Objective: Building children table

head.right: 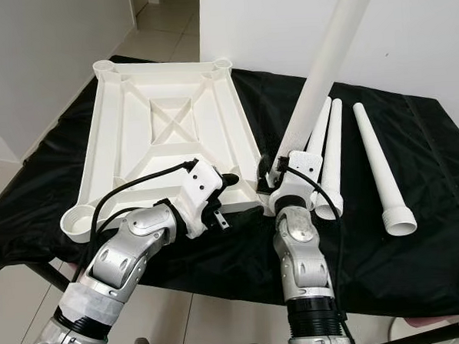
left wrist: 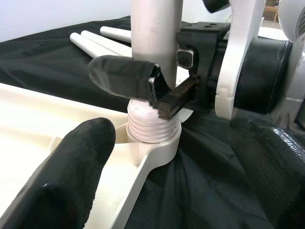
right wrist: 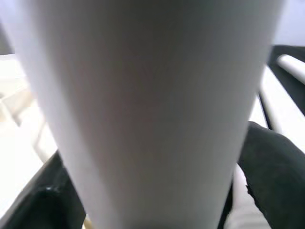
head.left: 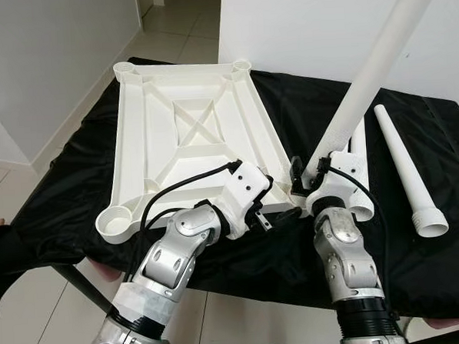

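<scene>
Nearest, the right gripper (head.left: 305, 176) stands open around an upright white leg (head.left: 367, 76) at the tabletop's (head.left: 185, 128) near corner socket, the left gripper (head.left: 271, 193) spread beside it, three spare legs (head.left: 410, 174) lying beyond on black cloth (head.left: 442, 261).

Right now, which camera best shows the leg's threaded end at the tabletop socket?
Left wrist view: the threaded end sits in the corner socket, threads exposed. In the eye views the right hand hides it; the right wrist view shows blurred leg.

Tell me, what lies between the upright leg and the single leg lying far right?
Two more white legs, lying side by side on the black cloth, seen in the right eye view.
</scene>
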Robot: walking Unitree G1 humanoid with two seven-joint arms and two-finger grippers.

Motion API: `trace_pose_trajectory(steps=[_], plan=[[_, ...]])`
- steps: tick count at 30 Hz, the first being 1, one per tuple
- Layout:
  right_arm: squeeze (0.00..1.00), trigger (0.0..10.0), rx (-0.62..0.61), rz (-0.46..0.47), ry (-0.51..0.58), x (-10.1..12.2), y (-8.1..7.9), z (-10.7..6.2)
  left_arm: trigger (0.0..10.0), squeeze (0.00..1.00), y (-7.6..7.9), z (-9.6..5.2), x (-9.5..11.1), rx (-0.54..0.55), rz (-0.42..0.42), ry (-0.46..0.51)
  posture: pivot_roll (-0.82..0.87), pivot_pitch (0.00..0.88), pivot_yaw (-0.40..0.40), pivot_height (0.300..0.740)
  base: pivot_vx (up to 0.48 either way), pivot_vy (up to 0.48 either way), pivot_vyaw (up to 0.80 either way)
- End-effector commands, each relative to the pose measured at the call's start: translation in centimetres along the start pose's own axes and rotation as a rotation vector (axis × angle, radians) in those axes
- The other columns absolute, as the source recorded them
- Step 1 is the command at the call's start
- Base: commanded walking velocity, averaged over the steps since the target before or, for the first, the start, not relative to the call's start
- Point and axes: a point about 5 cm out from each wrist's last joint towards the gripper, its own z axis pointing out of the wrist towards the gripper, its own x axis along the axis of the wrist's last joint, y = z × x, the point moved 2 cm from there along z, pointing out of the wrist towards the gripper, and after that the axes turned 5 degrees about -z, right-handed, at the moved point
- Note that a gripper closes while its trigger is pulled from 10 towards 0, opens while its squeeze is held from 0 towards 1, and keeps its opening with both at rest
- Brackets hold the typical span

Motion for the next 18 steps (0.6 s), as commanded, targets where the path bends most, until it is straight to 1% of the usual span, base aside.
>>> trace_pose_trajectory(steps=[1,2,3,4,5,6,7,8,10,12,13,14,15,17,18], plan=[[0.0,10.0,0.028,-0.001,-0.004,-0.4,0.5,-0.2,10.0,0.0,0.0,0.1,0.0,0.005,0.003,0.0,0.08,0.0,-0.082,0.74,0.0,0.0,0.0],[0.0,10.0,0.028,-0.001,-0.004,-0.4,0.5,-0.2,10.0,0.0,0.0,0.1,0.0,0.005,0.003,0.0,0.08,0.0,-0.082,0.74,0.0,0.0,0.0],[0.0,10.0,0.061,-0.011,-0.002,-0.4,0.7,-0.1,10.0,0.0,0.0,0.2,0.0,0.004,0.003,0.0,0.08,0.0,-0.081,0.74,0.0,0.0,0.0],[0.0,10.0,0.12,-0.032,-0.003,-0.6,1.0,-0.1,10.0,0.0,-0.1,0.2,0.0,0.004,0.003,0.0,0.07,0.0,-0.079,0.74,0.0,0.0,0.0],[0.0,10.0,0.12,-0.032,-0.003,-0.6,1.0,-0.1,10.0,0.0,-0.1,0.2,0.0,0.004,0.003,0.0,0.07,0.0,-0.079,0.74,0.0,0.0,0.0],[0.0,10.0,0.177,-0.052,-0.003,-0.7,1.2,0.0,10.0,0.0,-0.1,0.2,0.0,0.005,0.002,0.0,0.07,0.0,-0.077,0.74,0.0,0.0,0.0],[0.0,10.0,0.177,-0.052,-0.003,-0.7,1.2,0.0,10.0,0.0,-0.1,0.2,0.0,0.005,0.002,0.0,0.07,0.0,-0.077,0.74,0.0,0.0,0.0],[0.0,10.0,0.226,-0.065,-0.009,-0.8,1.4,0.0,10.0,0.0,-0.1,0.2,0.1,0.004,0.002,0.0,0.07,0.0,-0.076,0.74,0.0,0.0,0.0],[0.0,10.0,0.226,-0.065,-0.009,-0.8,1.4,0.0,10.0,0.0,-0.1,0.2,0.1,0.004,0.002,0.0,0.07,0.0,-0.076,0.74,0.0,0.0,0.0],[0.0,10.0,0.355,-0.12,-0.017,-1.1,1.5,0.4,10.0,0.0,-0.2,0.3,0.0,0.003,0.004,-0.001,0.07,0.0,-0.07,0.74,0.0,0.0,0.0],[0.0,10.0,0.355,-0.12,-0.017,-1.1,1.5,0.4,10.0,0.0,-0.2,0.3,0.0,0.003,0.004,-0.001,0.07,0.0,-0.07,0.74,0.0,0.0,0.0],[0.0,10.0,0.407,-0.146,-0.023,-1.2,1.5,0.6,10.0,0.0,-0.2,0.3,0.1,0.002,0.006,-0.001,0.07,0.0,-0.071,0.74,0.0,0.0,0.0],[0.0,10.0,0.407,-0.146,-0.023,-1.2,1.5,0.6,10.0,0.0,-0.2,0.3,0.1,0.002,0.006,-0.001,0.07,0.0,-0.071,0.74,0.0,0.0,0.0],[0.0,10.0,0.508,-0.181,-0.046,-1.5,1.3,0.9,10.0,0.0,-0.2,0.4,0.1,0.004,0.009,0.0,0.07,0.0,-0.072,0.74,0.0,0.0,0.0],[0.0,8.2,0.535,-0.192,-0.054,-1.7,1.2,0.9,10.0,0.0,-0.2,0.4,0.1,0.004,0.009,0.0,0.07,0.0,-0.072,0.74,0.0,0.0,0.0]])
